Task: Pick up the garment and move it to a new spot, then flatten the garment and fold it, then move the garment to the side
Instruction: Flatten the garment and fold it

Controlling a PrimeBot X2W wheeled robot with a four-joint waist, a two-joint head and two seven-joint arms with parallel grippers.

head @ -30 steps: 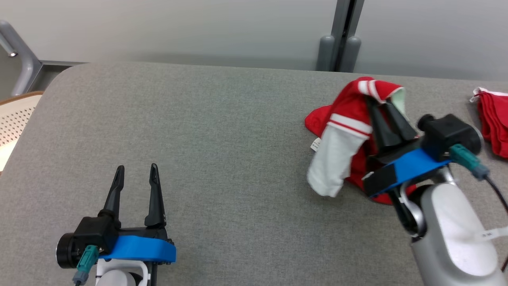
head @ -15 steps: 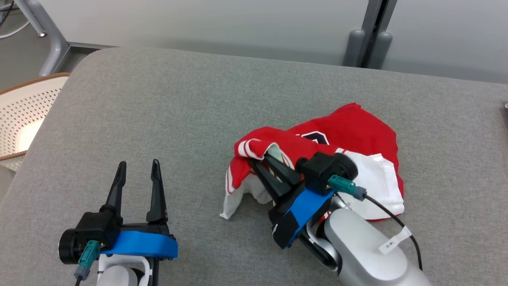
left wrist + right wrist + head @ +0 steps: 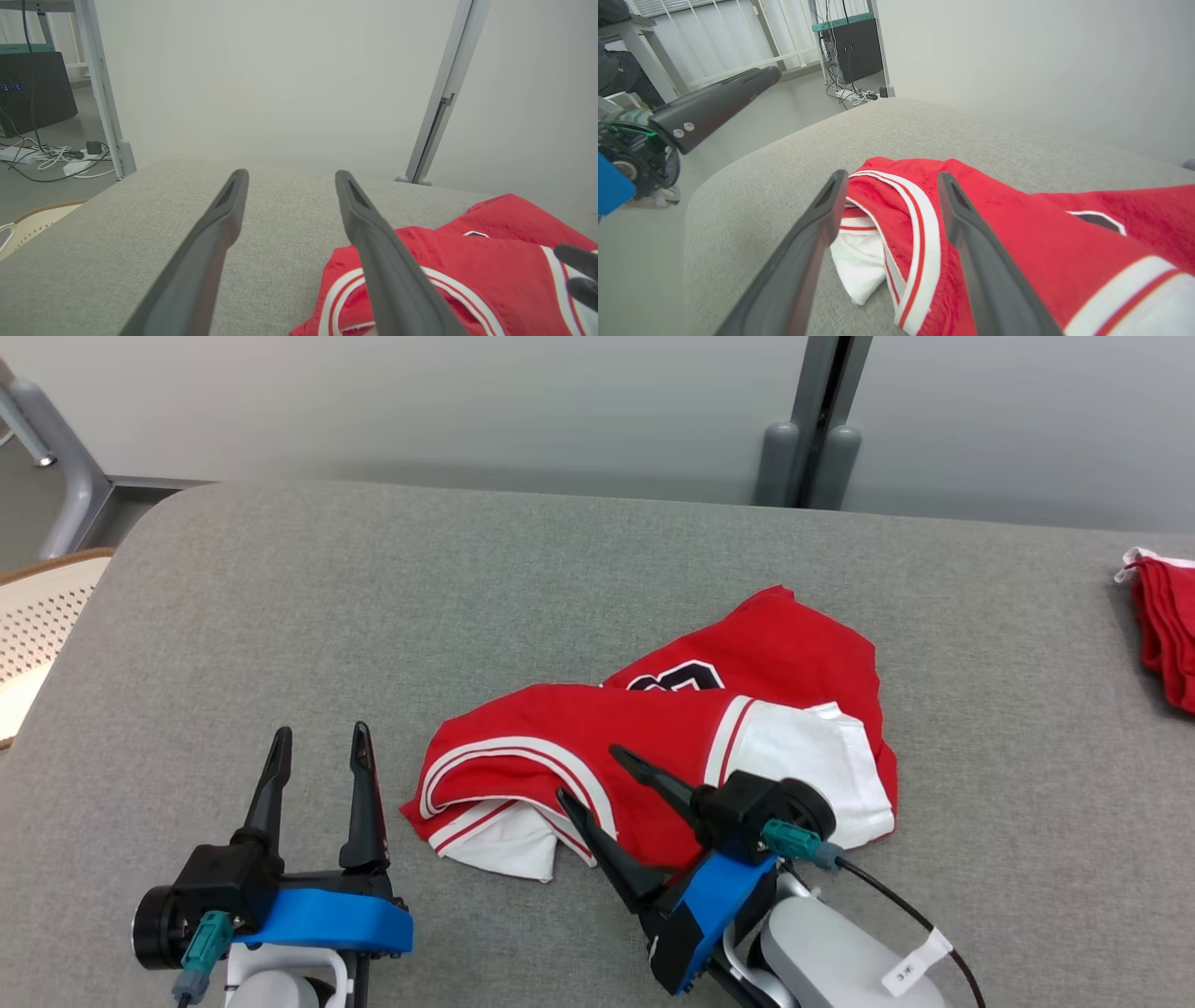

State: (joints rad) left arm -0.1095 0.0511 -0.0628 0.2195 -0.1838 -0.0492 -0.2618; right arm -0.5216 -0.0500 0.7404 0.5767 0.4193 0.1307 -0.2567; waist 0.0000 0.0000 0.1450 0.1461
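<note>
The garment (image 3: 672,737) is a red jersey with white stripes and white panels, lying crumpled at the middle of the grey table (image 3: 560,579). It also shows in the right wrist view (image 3: 1017,233) and the left wrist view (image 3: 467,261). My right gripper (image 3: 593,775) is open just above the garment's near edge, fingers spread, holding nothing; a striped fold lies below the gap between its fingers (image 3: 889,179). My left gripper (image 3: 320,735) stands open over bare table left of the garment, its fingertips (image 3: 287,175) apart and empty.
Another red cloth (image 3: 1162,625) lies at the table's right edge. A perforated cream basket (image 3: 37,616) stands off the table's left side. Grey posts (image 3: 808,457) rise behind the table's far edge. Cables (image 3: 51,156) lie on the floor beyond.
My right gripper has let go of the garment and opened; it has drawn back toward me. The garment now lies spread wider on the table. The head camera shifted as well.
</note>
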